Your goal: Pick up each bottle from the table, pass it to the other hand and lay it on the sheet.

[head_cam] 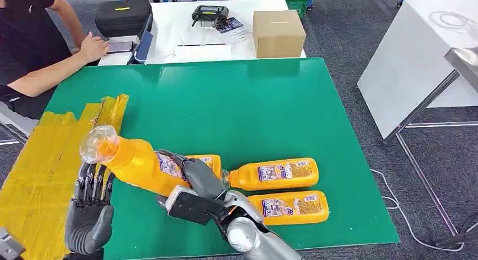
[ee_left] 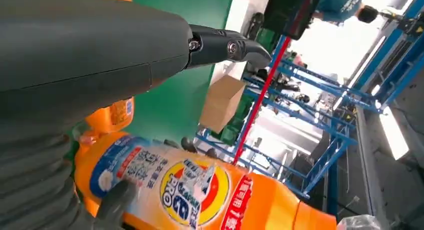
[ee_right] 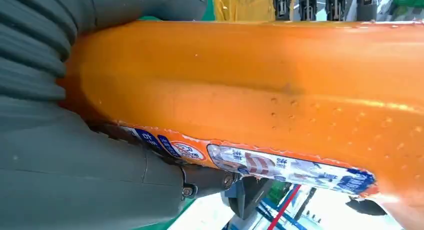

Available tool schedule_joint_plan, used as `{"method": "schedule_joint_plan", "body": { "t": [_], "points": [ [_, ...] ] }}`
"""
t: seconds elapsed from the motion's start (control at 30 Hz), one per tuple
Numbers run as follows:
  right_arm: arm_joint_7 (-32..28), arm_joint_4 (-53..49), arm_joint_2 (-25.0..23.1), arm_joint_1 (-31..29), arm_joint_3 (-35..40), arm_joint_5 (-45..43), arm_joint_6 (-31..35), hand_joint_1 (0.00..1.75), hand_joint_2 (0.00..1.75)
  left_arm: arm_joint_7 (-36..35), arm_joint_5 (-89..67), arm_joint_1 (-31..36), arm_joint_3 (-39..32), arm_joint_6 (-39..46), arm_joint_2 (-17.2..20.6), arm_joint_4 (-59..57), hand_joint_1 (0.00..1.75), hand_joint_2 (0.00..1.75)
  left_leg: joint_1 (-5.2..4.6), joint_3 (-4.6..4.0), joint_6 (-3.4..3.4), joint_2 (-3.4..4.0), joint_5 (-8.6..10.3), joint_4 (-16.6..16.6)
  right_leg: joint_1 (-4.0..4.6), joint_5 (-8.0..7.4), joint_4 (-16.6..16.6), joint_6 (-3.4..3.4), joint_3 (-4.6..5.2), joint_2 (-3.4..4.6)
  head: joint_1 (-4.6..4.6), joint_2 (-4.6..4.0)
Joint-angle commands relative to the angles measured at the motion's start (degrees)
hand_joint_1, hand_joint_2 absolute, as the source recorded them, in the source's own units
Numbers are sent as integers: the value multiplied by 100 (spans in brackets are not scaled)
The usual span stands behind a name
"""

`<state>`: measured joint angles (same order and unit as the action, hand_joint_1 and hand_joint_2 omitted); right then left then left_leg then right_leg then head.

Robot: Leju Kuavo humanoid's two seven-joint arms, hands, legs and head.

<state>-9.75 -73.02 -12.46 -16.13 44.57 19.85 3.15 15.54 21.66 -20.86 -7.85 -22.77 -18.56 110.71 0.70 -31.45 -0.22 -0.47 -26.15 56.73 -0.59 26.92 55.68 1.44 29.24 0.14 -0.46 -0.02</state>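
Observation:
My right hand [head_cam: 194, 178] grips an orange bottle [head_cam: 138, 164] by its body and holds it tilted above the green mat [head_cam: 242, 102], its clear cap [head_cam: 97, 142] pointing toward the yellow sheet [head_cam: 39, 170]. The right wrist view shows the bottle [ee_right: 260, 85] lying across the right hand [ee_right: 75, 155]. My left hand [head_cam: 90, 206] is just below the bottle's neck, fingers apart and pointing up, holding nothing. In the left wrist view the labelled bottle [ee_left: 200, 190] lies close under the index finger. Two more orange bottles [head_cam: 276, 174] [head_cam: 290, 206] lie on the mat, and a third [head_cam: 209, 162] is partly hidden behind my right hand.
A person [head_cam: 34, 40] sits at the far left by a white table [head_cam: 169, 23] with a black case [head_cam: 121, 16], a controller [head_cam: 209, 14] and a cardboard box [head_cam: 278, 33]. Another white table [head_cam: 417, 57] stands at the right, with cables [head_cam: 406, 215] on the floor.

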Motion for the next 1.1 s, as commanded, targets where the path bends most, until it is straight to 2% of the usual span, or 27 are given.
{"method": "schedule_joint_plan", "body": {
  "t": [0.03,0.13,0.3,0.53,0.7,0.97,1.1],
  "points": [
    [-3,273,111,-278,116,-12,-16,175,175,-3,-18,22,160,10,209,-215,0,175,0,8,5,9,0,-5,2,-2,-8,-4,-8,3,0,0],
    [105,561,82,-395,238,-9,-173,175,175,189,-168,64,251,8,215,-150,0,175,-3,4,3,4,1,-5,-1,-1,-4,-2,-4,0,0,0],
    [252,1808,-229,-808,540,-43,-465,175,175,262,-230,211,585,107,343,-200,0,175,-3,7,2,9,3,-7,-2,-3,-4,-3,-4,5,0,0],
    [405,2783,-637,-1285,1723,173,-1164,175,175,273,-74,228,528,61,348,-335,0,175,-1,11,1,21,0,-9,1,-3,-4,-5,-3,17,0,0],
    [407,2943,-754,-1385,2317,156,-1374,175,175,238,-98,203,418,-29,255,-325,0,175,1,13,3,17,-1,-11,3,-1,-8,-4,-9,12,0,0],
    [395,2938,-743,-1399,2328,139,-1396,175,175,235,-102,202,418,-29,249,-321,0,175,0,-1,2,-2,3,-7,2,0,-5,-2,2,-7,0,0],
    [333,2805,-708,-1418,2578,138,-1450,175,175,156,-189,160,433,-77,281,-359,0,175,3,4,3,-5,3,-9,6,0,-10,-5,-6,-11,0,0]
  ]
}}
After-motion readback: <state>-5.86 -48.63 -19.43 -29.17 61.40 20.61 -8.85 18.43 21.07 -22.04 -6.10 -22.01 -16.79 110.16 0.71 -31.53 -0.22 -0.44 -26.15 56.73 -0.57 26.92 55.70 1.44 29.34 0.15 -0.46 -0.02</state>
